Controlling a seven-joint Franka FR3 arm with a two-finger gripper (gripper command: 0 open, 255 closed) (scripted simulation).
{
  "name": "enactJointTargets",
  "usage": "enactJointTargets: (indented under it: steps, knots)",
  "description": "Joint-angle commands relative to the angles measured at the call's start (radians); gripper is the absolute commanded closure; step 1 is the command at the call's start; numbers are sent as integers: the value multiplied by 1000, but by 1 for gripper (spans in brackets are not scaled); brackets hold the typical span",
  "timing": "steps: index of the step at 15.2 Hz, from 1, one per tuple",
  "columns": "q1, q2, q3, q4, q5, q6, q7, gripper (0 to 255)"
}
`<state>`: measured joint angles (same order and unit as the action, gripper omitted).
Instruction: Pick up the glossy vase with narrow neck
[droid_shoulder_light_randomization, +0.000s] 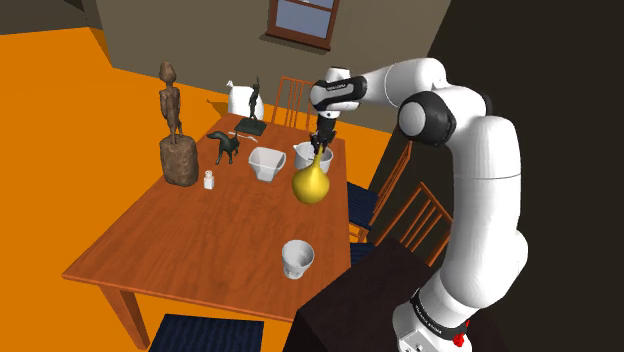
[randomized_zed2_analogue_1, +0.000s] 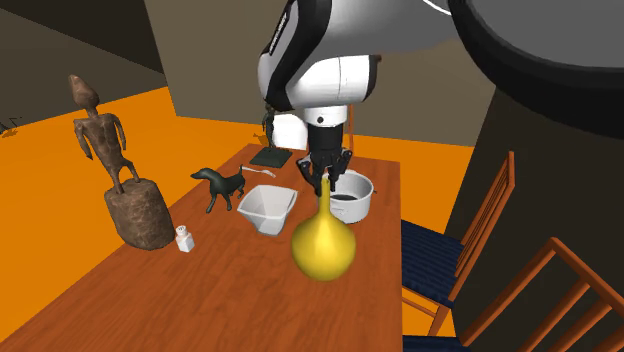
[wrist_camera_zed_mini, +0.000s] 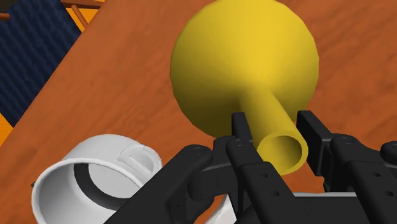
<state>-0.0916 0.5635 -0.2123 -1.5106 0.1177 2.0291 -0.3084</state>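
A glossy yellow vase (droid_shoulder_light_randomization: 311, 183) with a round belly and a narrow neck hangs in the air above the wooden table (droid_shoulder_light_randomization: 170, 250), a little tilted. My black gripper (droid_shoulder_light_randomization: 321, 146) is shut on its neck near the mouth. In the second exterior view the vase (randomized_zed2_analogue_1: 323, 244) hangs below the gripper (randomized_zed2_analogue_1: 326, 177), clear of the tabletop. The wrist view has both fingers (wrist_camera_zed_mini: 241, 130) clasping the neck of the vase (wrist_camera_zed_mini: 245, 60), with the gripper (wrist_camera_zed_mini: 275, 132) around the open mouth.
On the table stand a white square bowl (droid_shoulder_light_randomization: 266, 164), a white round pot (droid_shoulder_light_randomization: 306, 154) behind the vase, a white cup (droid_shoulder_light_randomization: 297, 258) near the front edge, a dark dog figure (droid_shoulder_light_randomization: 225, 145), a wooden statue (droid_shoulder_light_randomization: 177, 135) and a small white shaker (droid_shoulder_light_randomization: 209, 180). Chairs (droid_shoulder_light_randomization: 415, 215) line the shoulder view's right side.
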Motion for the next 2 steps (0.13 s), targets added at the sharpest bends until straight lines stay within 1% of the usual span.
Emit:
enactJointTargets:
  steps: [1, 2]
  knots:
    - [0, -6, -1, 10, -1, -14, 0, 255]
    - [0, -6, -1, 10, -1, -14, 0, 255]
